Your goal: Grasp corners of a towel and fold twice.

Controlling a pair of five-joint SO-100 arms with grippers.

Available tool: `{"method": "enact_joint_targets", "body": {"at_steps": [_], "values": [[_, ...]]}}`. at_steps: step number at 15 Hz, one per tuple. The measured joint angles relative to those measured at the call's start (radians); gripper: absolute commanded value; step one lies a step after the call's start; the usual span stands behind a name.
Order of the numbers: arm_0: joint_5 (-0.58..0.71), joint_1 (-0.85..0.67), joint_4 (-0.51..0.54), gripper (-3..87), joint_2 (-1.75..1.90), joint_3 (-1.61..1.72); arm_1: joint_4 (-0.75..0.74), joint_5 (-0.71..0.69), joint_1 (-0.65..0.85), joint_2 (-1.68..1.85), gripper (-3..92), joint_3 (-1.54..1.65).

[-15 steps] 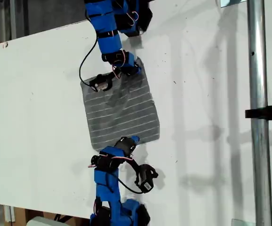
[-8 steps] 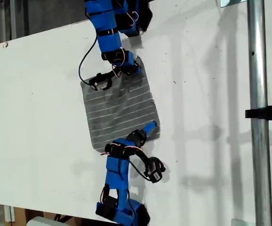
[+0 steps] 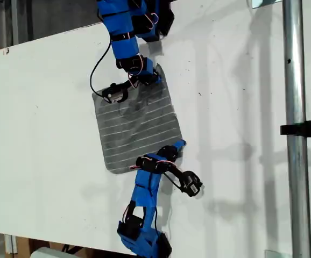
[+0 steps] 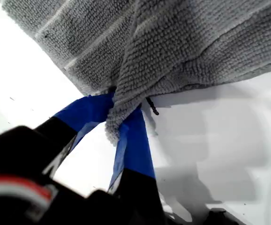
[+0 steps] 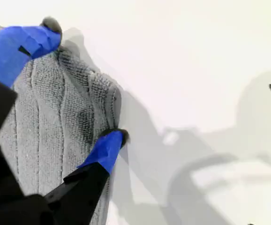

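The grey striped towel (image 3: 136,123) lies mostly flat on the white table (image 3: 48,107). In the exterior view my first gripper (image 3: 151,75) is at the towel's upper right corner. The first wrist view shows that gripper (image 4: 119,115) shut on the corner (image 4: 112,132), with the towel (image 4: 173,42) bunched and raised above the blue fingers. My second gripper (image 3: 177,146) is at the towel's lower right corner in the exterior view. In the second wrist view it (image 5: 84,82) is open, its fingertips (image 5: 114,140) resting on the towel (image 5: 41,122) along its edge.
A metal pole (image 3: 294,80) with a black clamp (image 3: 306,129) runs down the exterior view's right side. Each arm's black wrist camera hangs beside it on a cable, one (image 3: 190,185) near the second arm, another (image 3: 115,94) over the towel's upper left.
The second arm has swung toward the exterior view's right, along the towel's lower edge to its lower right corner. The first arm has stayed put on the upper corner.
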Motion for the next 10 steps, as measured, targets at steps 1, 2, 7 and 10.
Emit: {"method": "enact_joint_targets", "body": {"at_steps": [1,2,7,10], "values": [[0.0,-0.002,-0.011,-2.9,-0.002,-0.002,0.0,0.0,0.0,0.0,-0.1,0.0],[-0.003,-0.005,-0.018,-2.9,-0.003,-0.002,-0.003,0.0,0.0,0.0,-0.1,0.002],[0.025,0.015,0.043,-2.9,0.054,-0.008,0.003,0.015,-0.031,0.037,-0.1,0.012],[0.077,0.074,0.12,-2.9,0.152,-0.008,0.104,0.063,-0.23,0.172,-0.2,-0.08]]}}
